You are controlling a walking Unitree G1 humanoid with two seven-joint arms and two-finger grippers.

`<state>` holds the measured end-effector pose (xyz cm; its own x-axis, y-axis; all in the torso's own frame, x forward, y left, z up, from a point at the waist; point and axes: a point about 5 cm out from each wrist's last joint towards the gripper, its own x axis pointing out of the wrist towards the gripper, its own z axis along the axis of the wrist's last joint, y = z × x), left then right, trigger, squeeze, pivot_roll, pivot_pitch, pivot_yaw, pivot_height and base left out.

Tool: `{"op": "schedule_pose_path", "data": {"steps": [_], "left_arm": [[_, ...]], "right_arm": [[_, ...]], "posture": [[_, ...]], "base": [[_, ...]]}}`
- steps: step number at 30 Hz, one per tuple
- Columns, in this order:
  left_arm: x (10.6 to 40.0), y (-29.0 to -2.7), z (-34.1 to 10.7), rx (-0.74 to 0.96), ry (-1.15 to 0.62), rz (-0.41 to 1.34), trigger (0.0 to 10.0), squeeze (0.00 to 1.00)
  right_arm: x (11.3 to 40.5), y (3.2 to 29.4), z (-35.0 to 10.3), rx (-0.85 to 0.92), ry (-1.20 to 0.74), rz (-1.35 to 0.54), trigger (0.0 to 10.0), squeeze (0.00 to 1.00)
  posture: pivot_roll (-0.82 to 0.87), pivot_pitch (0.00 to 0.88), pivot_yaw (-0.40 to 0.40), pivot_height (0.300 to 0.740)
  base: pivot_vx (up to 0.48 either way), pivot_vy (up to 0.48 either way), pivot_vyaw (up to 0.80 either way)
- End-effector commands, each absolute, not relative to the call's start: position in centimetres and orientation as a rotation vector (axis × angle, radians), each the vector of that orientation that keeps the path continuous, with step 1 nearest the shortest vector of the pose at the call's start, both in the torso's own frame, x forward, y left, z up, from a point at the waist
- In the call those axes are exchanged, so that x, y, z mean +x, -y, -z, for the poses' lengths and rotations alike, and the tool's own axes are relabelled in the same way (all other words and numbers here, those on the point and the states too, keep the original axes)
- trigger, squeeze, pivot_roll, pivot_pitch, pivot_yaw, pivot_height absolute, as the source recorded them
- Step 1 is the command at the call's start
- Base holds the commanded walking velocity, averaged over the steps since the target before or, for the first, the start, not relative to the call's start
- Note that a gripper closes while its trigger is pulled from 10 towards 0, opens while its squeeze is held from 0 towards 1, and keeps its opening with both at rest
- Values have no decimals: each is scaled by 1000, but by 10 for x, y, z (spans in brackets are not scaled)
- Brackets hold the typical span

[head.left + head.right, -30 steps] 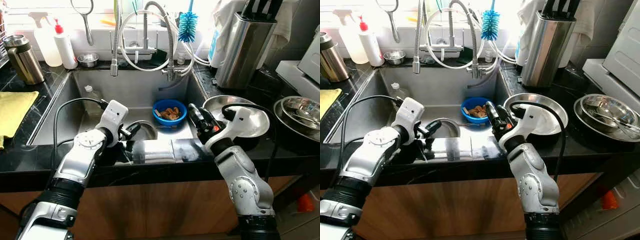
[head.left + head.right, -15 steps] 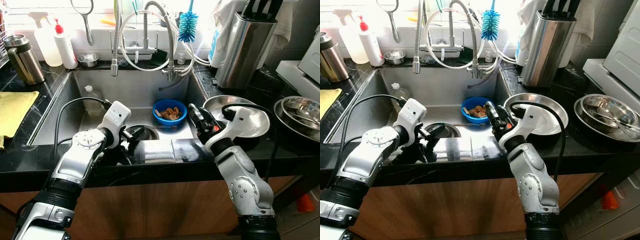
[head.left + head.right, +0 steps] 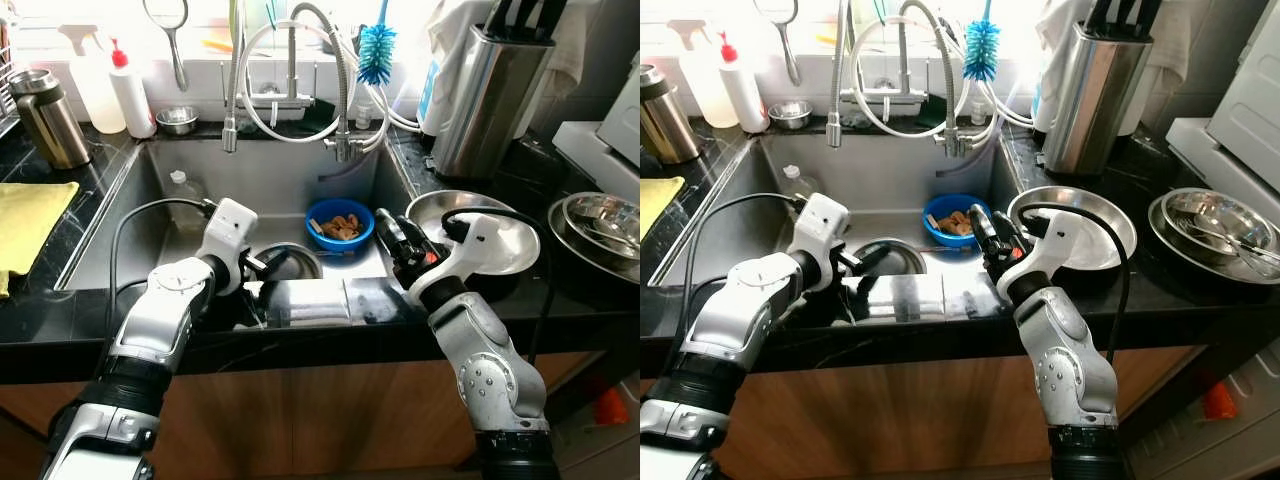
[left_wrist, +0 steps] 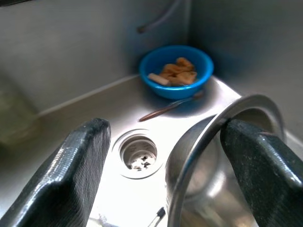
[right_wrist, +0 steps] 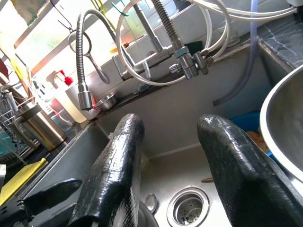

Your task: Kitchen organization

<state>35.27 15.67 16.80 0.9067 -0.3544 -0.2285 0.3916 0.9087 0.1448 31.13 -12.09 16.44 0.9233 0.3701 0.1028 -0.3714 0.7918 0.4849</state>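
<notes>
The left end effector is held low inside the steel sink, near its front wall. Its fingers are spread apart, and the rim of a steel bowl is seen between them in the left wrist view; one finger lies against the rim, while the other is kept clear, so nothing is clamped. The bowl rests on the sink floor, just beside the drain.

The right end effector is poised above the sink's right edge, its fingers parted with nothing between them. A wide steel dish is set on the black bench just beside that arm.

A blue bowl holding brown scraps is placed in the far right corner of the sink, and a spoon is laid on the sink floor in front of it. A coiled spray tap is mounted behind the sink.
</notes>
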Motion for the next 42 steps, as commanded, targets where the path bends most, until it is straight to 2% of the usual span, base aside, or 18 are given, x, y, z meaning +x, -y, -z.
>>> {"op": "schedule_pose_path", "data": {"steps": [1, 9, 13, 19, 22, 28, 42], "left_arm": [[355, -160, -168, 169, -220, 352, 10000, 0], [358, -163, -166, 54, -259, 279, 10000, 0], [363, -172, -166, -70, -287, 181, 10000, 0], [363, -174, -172, -24, -237, 158, 10000, 0], [363, -166, -181, 111, -132, 176, 10000, 0], [359, -157, -192, 39, 19, 152, 10000, 0], [339, -172, -192, -34, 255, -22, 10000, 0]], "right_arm": [[312, 121, -164, 517, -8, -393, 10000, 0], [312, 121, -163, 519, -12, -387, 10000, 0], [312, 122, -162, 520, -12, -385, 10000, 0], [312, 122, -162, 518, -14, -382, 10000, 0], [313, 123, -162, 514, -11, -368, 10000, 0], [314, 126, -174, 463, 28, -346, 10000, 0], [316, 140, -197, 313, 139, -209, 10000, 0]], "posture": [[-9, 33, -36, 740], [-11, 35, -34, 740], [-10, 35, -33, 740], [-10, 36, -33, 740], [-9, 36, -34, 740], [-18, 36, -33, 740], [-22, 37, -32, 740]], "base": [[0, 0, 0], [0, 0, 0], [0, 0, 0], [0, 0, 0], [0, 0, 0], [0, 0, 0], [0, 0, 0]]}}
